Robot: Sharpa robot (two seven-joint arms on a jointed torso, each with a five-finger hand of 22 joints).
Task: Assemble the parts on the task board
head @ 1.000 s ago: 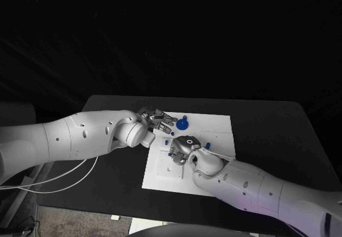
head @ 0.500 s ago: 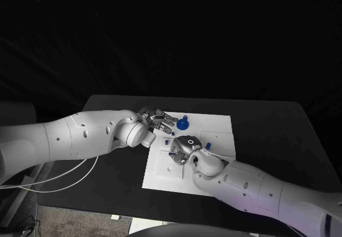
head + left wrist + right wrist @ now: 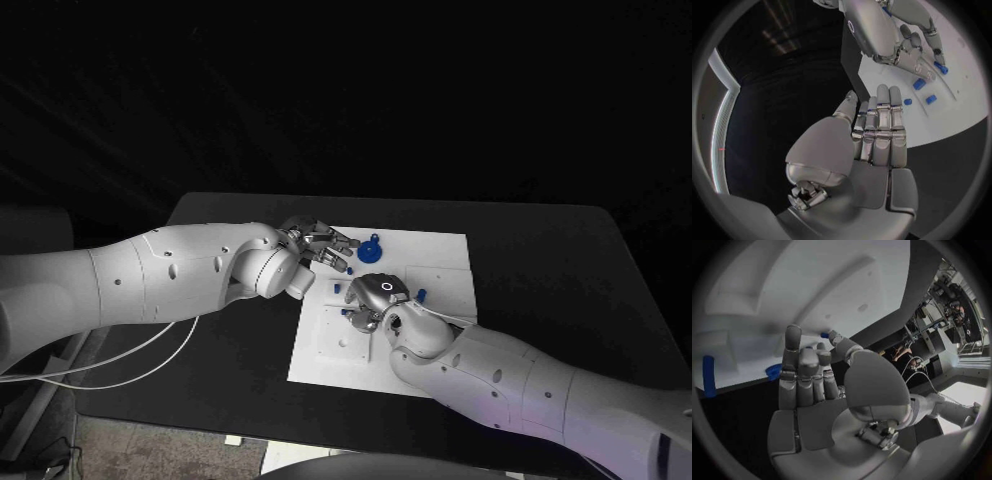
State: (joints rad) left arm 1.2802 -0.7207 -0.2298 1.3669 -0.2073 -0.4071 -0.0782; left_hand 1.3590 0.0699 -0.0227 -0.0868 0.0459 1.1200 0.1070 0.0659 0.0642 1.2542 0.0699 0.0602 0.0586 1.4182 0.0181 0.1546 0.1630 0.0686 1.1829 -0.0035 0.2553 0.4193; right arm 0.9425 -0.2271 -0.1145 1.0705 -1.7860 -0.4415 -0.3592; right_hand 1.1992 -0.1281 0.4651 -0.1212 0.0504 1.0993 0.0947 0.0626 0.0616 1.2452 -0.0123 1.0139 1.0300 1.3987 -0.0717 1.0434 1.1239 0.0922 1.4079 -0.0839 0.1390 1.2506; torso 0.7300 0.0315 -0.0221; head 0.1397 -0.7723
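The right hand hung low over the middle of the task board, fingers curled downward among small blue parts; whether it pinched one I could not tell. Just beyond its knuckles a blue part stood on the board. The left hand hovered at the board's far-left corner, fingers straight and pressed together, holding nothing. Close past its fingertips lay a round blue part
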